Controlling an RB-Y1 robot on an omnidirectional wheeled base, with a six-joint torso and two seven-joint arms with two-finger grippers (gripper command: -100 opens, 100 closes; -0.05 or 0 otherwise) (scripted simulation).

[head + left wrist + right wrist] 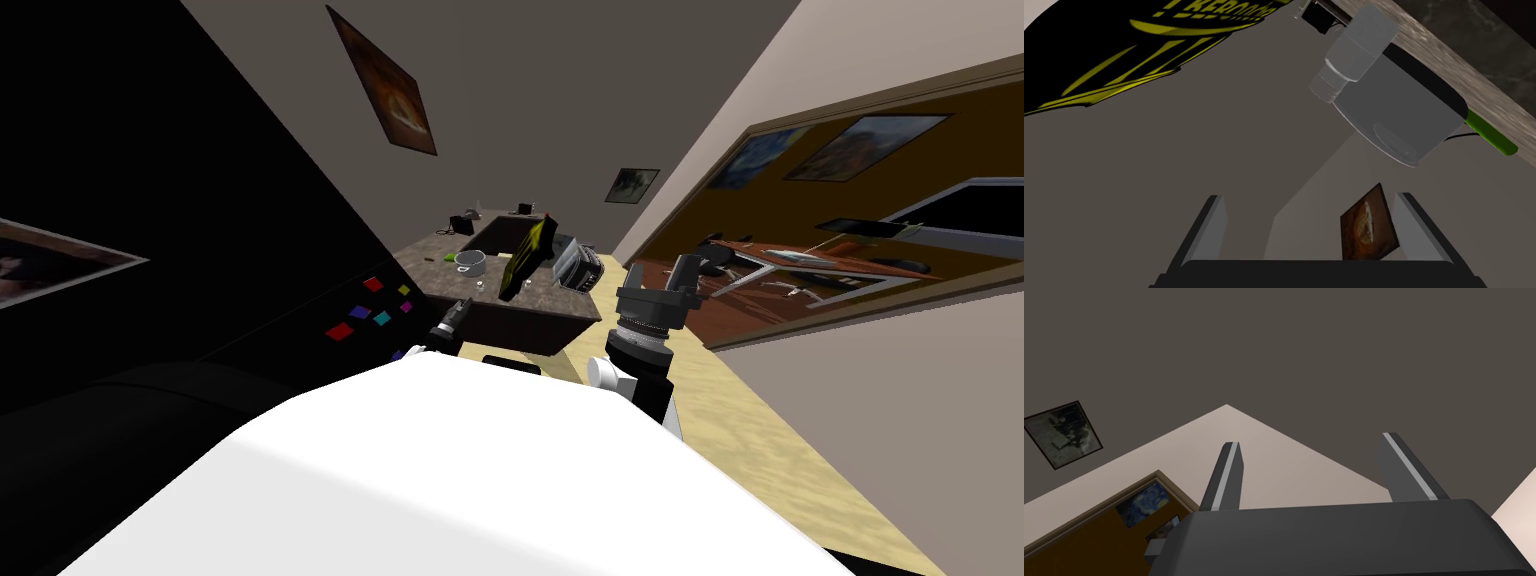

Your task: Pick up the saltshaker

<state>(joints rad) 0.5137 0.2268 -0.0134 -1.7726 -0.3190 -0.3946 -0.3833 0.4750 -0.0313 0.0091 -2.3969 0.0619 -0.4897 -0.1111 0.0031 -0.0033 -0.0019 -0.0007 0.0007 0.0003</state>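
Where the desk (555,298) runs along the wall, its top is a dark speckled stone and its front is plain dark. On it the saltshaker (1354,50) stands upright. It is a small pale grey piece, a little see-through, with a blocky body and a narrower round cap. It is just in front of the grey round pot (1399,115), and a green stick-shaped thing (1491,132) lies behind the pot. A black bag with yellow stripes and letters (525,258) stands near them, and a silver ribbed appliance (577,265) is beside the bag. The left gripper (1314,230) is at the near edge of the desk with its two thin blades held wide apart and nothing between them. The saltshaker (480,284) lies ahead of its tips, near but not touching. The right gripper (1316,473) is raised at the right side, away from the desk, and its blades are also apart.
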